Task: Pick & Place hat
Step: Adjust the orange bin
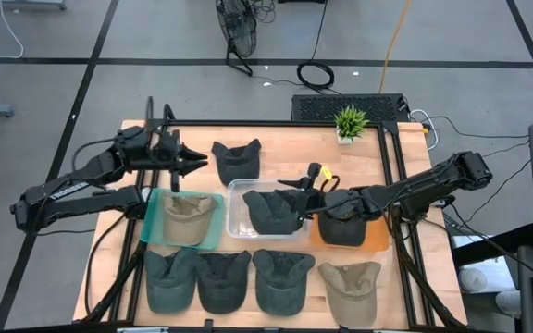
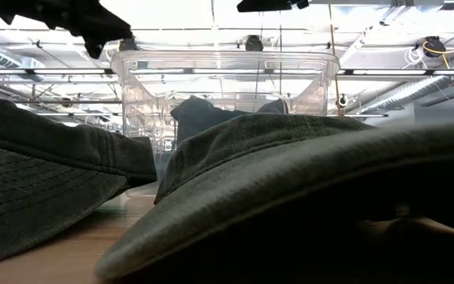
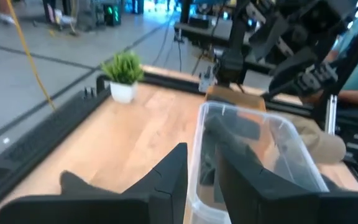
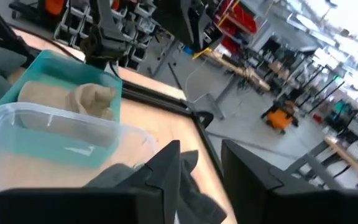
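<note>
A clear bin [image 1: 234, 190] at the table's middle holds a dark hat [image 1: 274, 211], which also shows in the right wrist view as a dark hat [image 4: 123, 177]. My right gripper [image 1: 287, 182] hovers open above the bin's far right part with nothing between its fingers [image 4: 166, 168]. My left gripper [image 1: 200, 159] hangs open in the air at the far left, beside a loose dark hat [image 1: 236, 157] that lies on the table. A tan hat [image 1: 186, 215] lies in a teal tray [image 1: 155, 222]. Another dark hat [image 1: 345, 227] lies on an orange tray [image 1: 378, 242].
Along the near edge lie three dark hats [image 1: 225, 280] and a tan hat [image 1: 350, 287]. A small potted plant [image 1: 349, 122] stands at the far edge. A dark frame rail [image 1: 391, 157] borders the table's right side. Bare wood shows between the plant and the bin.
</note>
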You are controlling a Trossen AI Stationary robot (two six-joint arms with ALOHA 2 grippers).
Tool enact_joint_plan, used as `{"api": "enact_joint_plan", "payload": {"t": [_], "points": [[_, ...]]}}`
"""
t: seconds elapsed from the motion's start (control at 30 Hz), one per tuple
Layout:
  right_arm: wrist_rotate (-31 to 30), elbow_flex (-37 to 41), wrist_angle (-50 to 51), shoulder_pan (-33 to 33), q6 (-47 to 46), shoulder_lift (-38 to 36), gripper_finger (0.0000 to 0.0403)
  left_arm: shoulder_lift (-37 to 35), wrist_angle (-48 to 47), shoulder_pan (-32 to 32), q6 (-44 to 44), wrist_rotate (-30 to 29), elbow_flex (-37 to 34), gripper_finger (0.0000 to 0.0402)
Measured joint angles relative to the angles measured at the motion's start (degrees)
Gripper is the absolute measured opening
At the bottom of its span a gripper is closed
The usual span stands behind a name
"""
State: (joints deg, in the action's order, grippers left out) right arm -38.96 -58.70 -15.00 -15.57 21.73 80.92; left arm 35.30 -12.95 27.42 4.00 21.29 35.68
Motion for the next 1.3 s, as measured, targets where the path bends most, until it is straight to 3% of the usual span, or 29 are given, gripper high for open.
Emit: {"api": "enact_joint_plan", "payload": {"t": [0.27,0.47,0.6,0.77,0.87,1.17,1.3], "points": [[0.23,0.02,13.53,-4.02,-16.72,-4.44,0.0098,3.56,7.45,-4.70,-1.33,1.66,0.00,0.0093],[9.16,0.00,22.09,-5.28,-26.44,-7.08,0.0098,3.97,10.07,-10.13,-4.41,3.10,0.00,0.0093],[8.11,0.00,24.61,-4.94,-25.64,-8.07,0.0098,4.10,10.42,-11.30,-6.41,2.70,0.00,0.0093],[-2.55,-0.02,20.47,-2.89,-16.12,-8.35,0.0098,5.48,11.41,-11.41,-7.34,2.66,-0.02,0.0093],[-4.33,-0.02,18.68,0.42,-11.98,-8.64,0.0098,6.61,13.35,-11.41,-6.84,2.23,-0.02,0.0093],[14.27,0.34,26.20,11.05,-20.71,-8.68,0.0098,9.04,14.62,-11.37,-6.37,-3.43,-0.02,0.0093],[13.71,0.52,28.04,11.06,-19.31,-10.42,0.0098,9.08,14.86,-11.37,-6.77,-3.90,-0.02,0.0093]]}}
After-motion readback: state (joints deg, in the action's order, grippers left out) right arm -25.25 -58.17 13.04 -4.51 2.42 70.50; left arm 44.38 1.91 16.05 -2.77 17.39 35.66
